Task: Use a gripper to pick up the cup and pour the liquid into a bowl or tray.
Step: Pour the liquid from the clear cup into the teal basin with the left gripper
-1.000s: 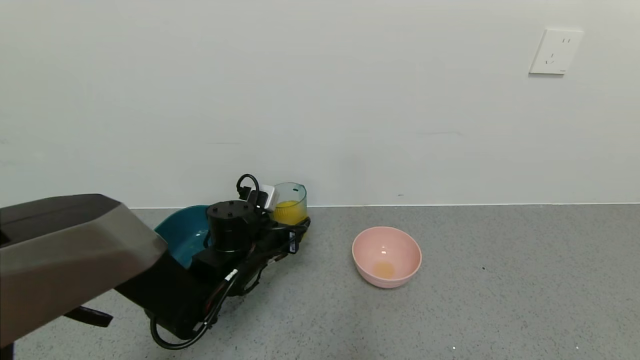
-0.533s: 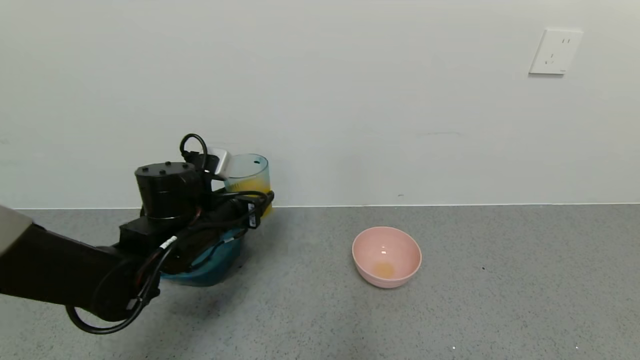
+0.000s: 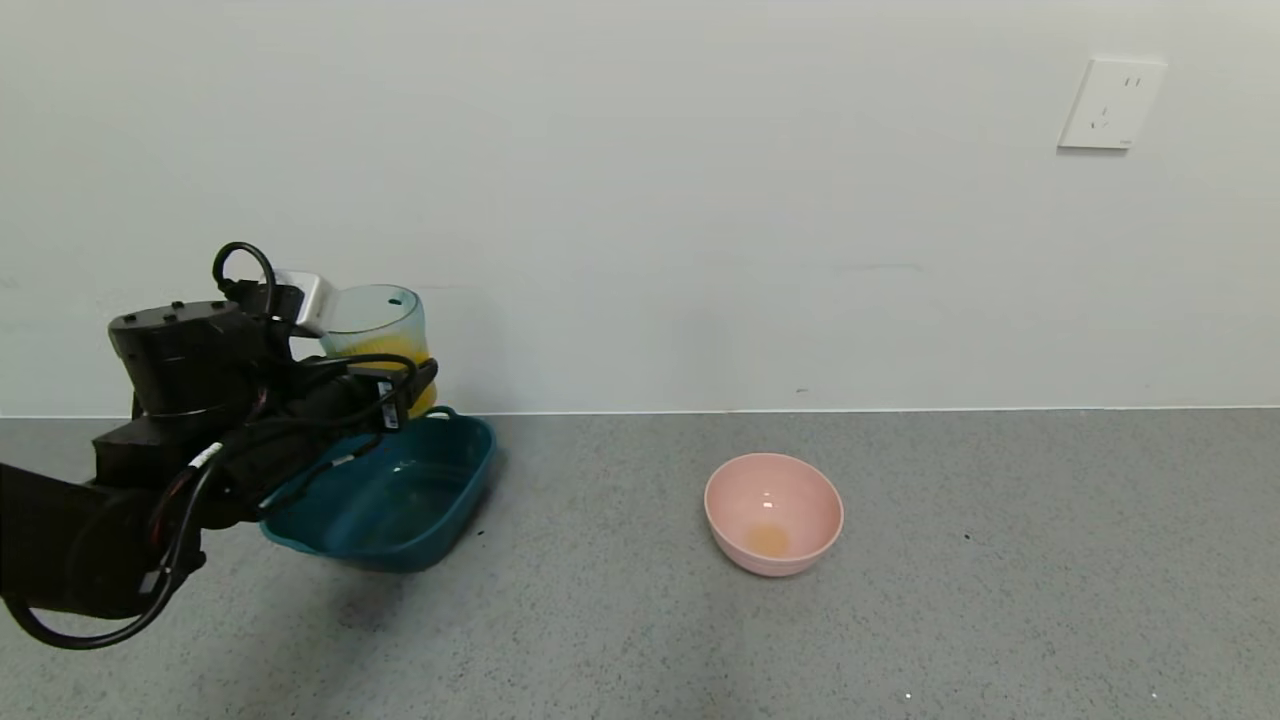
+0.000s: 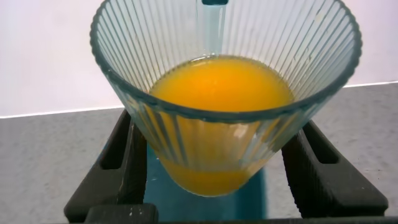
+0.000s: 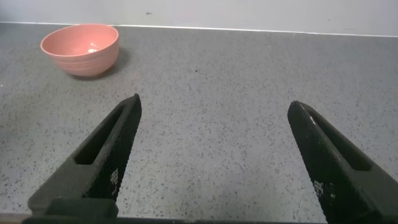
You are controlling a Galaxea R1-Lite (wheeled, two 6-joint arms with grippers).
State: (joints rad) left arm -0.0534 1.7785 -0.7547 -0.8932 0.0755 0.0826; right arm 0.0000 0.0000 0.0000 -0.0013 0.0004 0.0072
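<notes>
**Cup lifted beside the basin, pour not yet begun**

Head view: my left end effector (image 3: 400,385) is clenched on the cup (image 3: 378,330), holding it upright in the air over the far left rim of the teal basin (image 3: 470,490), close to the wall. The orange liquid (image 3: 385,350) fills the lower part of the cup. The basin sits on the grey tabletop (image 3: 900,600), with a pink bowl (image 3: 773,512) well apart to its right.

Left wrist view: my two fingers (image 4: 124,162) press the ribbed cup (image 4: 224,99) from both sides, low on its tapering wall. The liquid (image 4: 221,87) lies level, and a strip of teal shows beneath the cup.

Right wrist view: my right end effector (image 5: 214,158) hangs released, fingers wide apart above bare tabletop, with the pink bowl (image 5: 79,48) farther off.

My worry: the cup sits near the basin's edge, so tipping from here could send juice over the rim. The slick tapered wall could also slip in my grip as I rotate.
</notes>
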